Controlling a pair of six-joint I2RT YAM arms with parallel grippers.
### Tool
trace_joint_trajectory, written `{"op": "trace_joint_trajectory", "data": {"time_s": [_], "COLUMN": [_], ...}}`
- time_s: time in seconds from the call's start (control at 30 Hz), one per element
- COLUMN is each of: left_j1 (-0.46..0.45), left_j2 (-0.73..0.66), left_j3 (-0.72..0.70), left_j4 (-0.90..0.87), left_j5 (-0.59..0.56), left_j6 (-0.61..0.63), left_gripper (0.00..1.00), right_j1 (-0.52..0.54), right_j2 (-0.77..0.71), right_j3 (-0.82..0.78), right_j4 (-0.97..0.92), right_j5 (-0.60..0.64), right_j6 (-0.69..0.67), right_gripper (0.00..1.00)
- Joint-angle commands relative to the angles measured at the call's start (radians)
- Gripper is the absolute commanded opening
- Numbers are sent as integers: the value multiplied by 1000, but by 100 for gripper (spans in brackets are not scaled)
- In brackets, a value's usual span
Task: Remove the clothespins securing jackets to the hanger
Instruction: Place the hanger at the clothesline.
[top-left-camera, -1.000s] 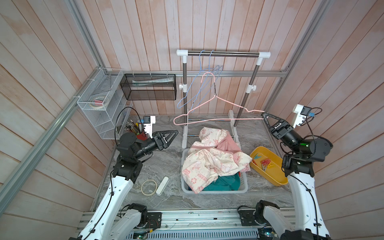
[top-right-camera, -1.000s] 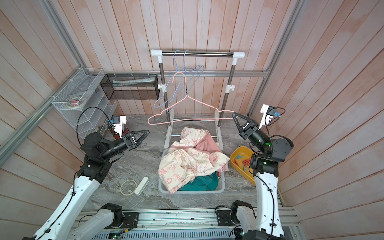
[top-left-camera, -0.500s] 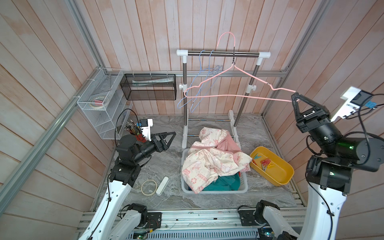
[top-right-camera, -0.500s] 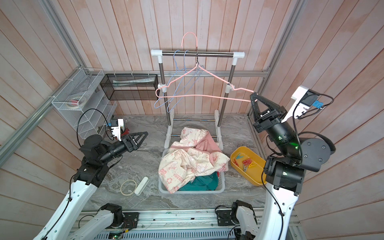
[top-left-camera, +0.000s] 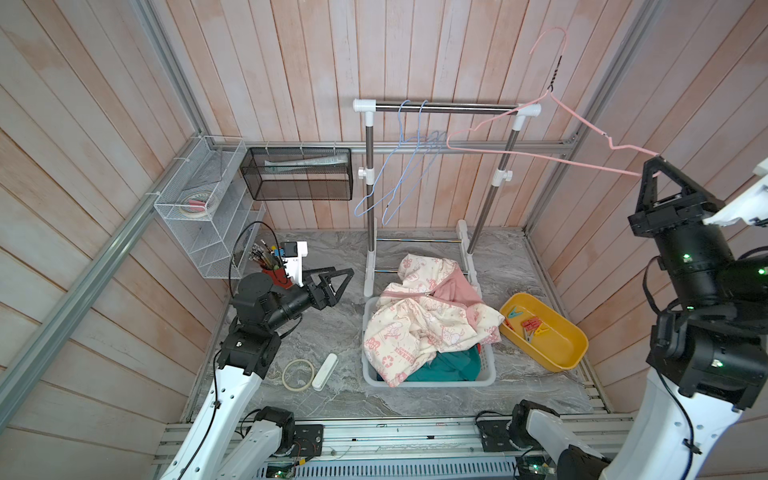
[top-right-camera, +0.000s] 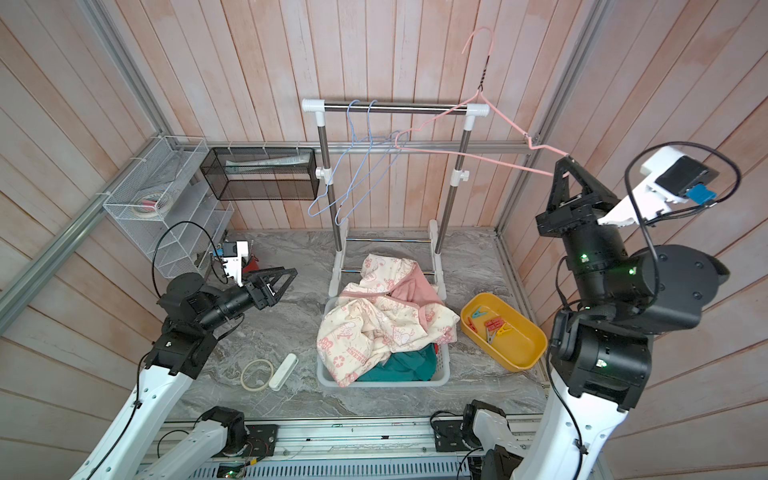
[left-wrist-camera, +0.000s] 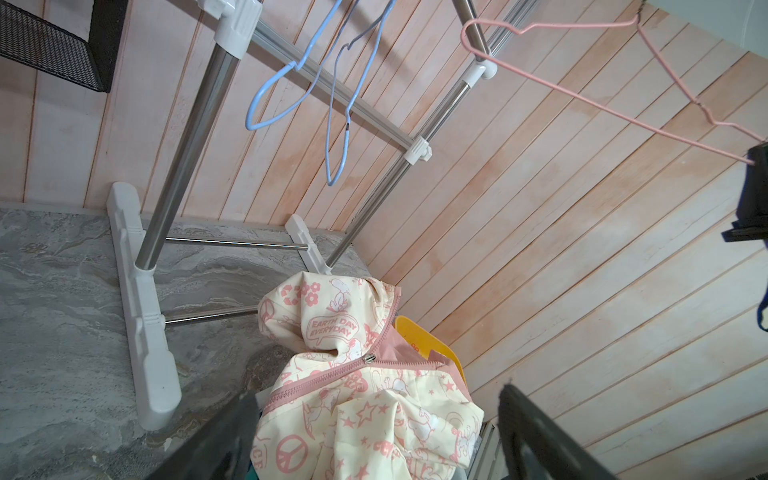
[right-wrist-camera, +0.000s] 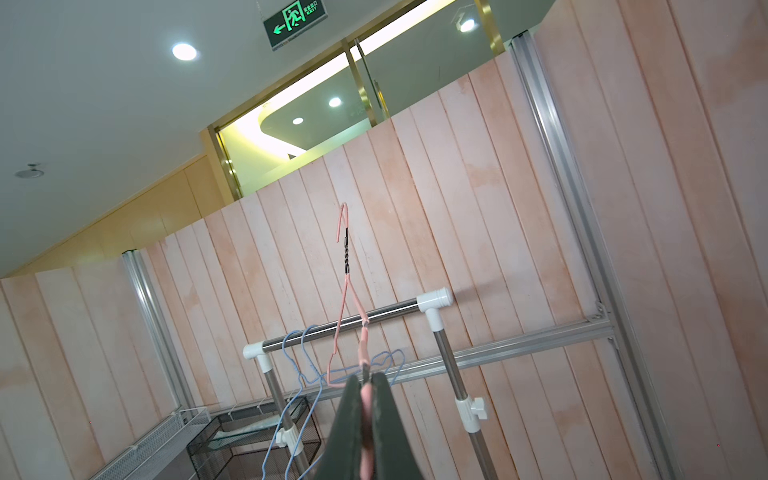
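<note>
Overhead, pinched by the right gripper (top-left-camera: 653, 163): one shoulder tip of a bare pink hanger (right-wrist-camera: 360, 353), jaws clenched flat on the coated wire. Hook uppermost, well above the rail of the rack (top-left-camera: 449, 109) and off it; crosses in front of the rail's white end cap in both top views. Down low at left, spread wide and grasping nothing: the left gripper (top-left-camera: 344, 282), aimed at the basket (top-left-camera: 432, 382). Heaped in that pale plastic basket, off any hanger: a cream jacket (top-left-camera: 419, 328), soft and crumpled, pink-printed, pink lining and zip showing, over a teal jacket (top-left-camera: 451, 365). Just beside the basket, in a glossy oval yellow tray (top-left-camera: 579, 353): the clothespins (top-left-camera: 530, 326), a small loose pile of mixed colours. Hooked on the steel rail: two thin blue hangers (top-left-camera: 401, 124), empty. On the back wall, left of the rack: a black mesh bin; along the left wall: a white wire shelf (top-left-camera: 195, 216), a cup of pens (top-left-camera: 274, 270). On the veined grey floor (top-left-camera: 332, 340) by the left arm: a tape ring (top-left-camera: 283, 374) and a rounded white stick (top-left-camera: 325, 377).
</note>
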Motion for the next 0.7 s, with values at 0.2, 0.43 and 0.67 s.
{"op": "trace_joint_trajectory", "data": {"time_s": [0.2,0.43,0.67], "left_j1": [-4,-3,-4], "left_j2": [26,49,55], "left_j3": [-14,-25,-28], "left_j4": [26,40,44], "left_j5": [21,22,25], "left_j6": [26,28,33], "left_gripper": [93,93,93], "right_j1": [2,127,374], "right_j2": [102,190,229], "right_j3": [36,98,113], "right_j4": [-55,-58,-112], "right_j5": [34,131,431], "right_j6": [-61,-139,-277], "right_gripper": [0,0,0]}}
